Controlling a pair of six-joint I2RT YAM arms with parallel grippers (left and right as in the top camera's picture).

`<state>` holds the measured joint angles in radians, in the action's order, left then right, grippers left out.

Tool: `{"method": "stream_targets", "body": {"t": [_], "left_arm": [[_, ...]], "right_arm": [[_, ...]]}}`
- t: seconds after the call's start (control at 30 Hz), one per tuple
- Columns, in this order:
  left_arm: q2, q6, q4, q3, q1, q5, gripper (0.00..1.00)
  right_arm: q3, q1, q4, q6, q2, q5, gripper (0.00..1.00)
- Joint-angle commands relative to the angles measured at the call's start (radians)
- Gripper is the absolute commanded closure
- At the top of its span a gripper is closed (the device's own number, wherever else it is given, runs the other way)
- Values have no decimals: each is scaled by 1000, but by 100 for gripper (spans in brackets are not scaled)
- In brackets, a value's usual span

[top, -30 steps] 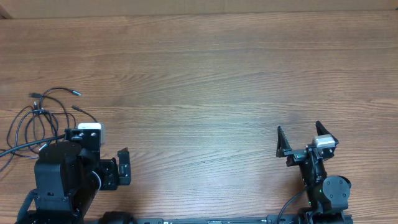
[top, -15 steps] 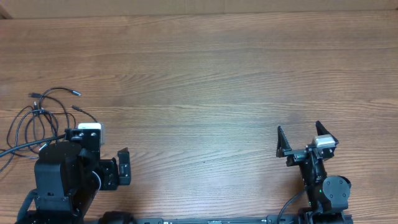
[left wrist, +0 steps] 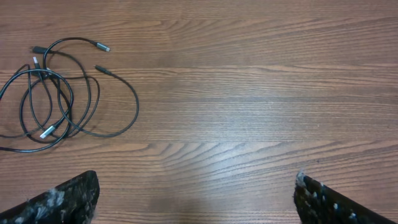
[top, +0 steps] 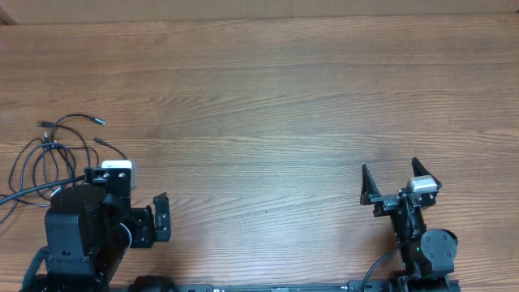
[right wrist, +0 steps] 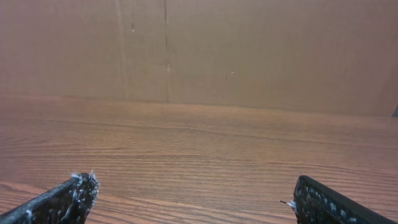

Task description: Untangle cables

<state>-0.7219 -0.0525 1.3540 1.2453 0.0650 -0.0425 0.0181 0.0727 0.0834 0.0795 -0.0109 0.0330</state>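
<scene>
The cables (top: 50,147) lie in a loose tangle of thin black loops with small plug ends at the table's left edge. The left wrist view shows the same cables (left wrist: 48,74) at its upper left, some tips silver. My left gripper (left wrist: 196,194) hangs over bare wood to the right of and nearer than the tangle, open and holding nothing; one of its fingers (top: 161,214) shows beside the arm from overhead. My right gripper (top: 395,175) stands open and holds nothing at the near right, far from the cables. In its wrist view, the right gripper (right wrist: 196,194) has only wood between its fingers.
A brown cardboard wall (right wrist: 249,50) stands along the table's far edge. One cord of the tangle runs off the table's left edge (top: 6,197). The arm bases sit at the near edge.
</scene>
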Motion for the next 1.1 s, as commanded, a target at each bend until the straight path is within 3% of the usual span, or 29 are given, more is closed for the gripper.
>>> {"method": "stream_targets", "body": {"t": [0.0, 0.27, 0.57, 0.83, 1.07], "left_arm": [[11, 11, -2, -19, -19, -13, 0], [106, 11, -67, -118, -71, -5, 0], [284, 12, -354, -414, -71, 72, 1], [463, 11, -734, -747, -71, 112, 0], [585, 0, -947, -918, -71, 129, 0]], "right_arm": [[-10, -3, 0, 7, 8, -13, 0], [-10, -3, 0, 8, 8, -12, 0], [-10, -3, 0, 8, 8, -13, 0], [-10, -3, 0, 7, 8, -13, 0], [-10, -3, 0, 8, 8, -13, 0]]}}
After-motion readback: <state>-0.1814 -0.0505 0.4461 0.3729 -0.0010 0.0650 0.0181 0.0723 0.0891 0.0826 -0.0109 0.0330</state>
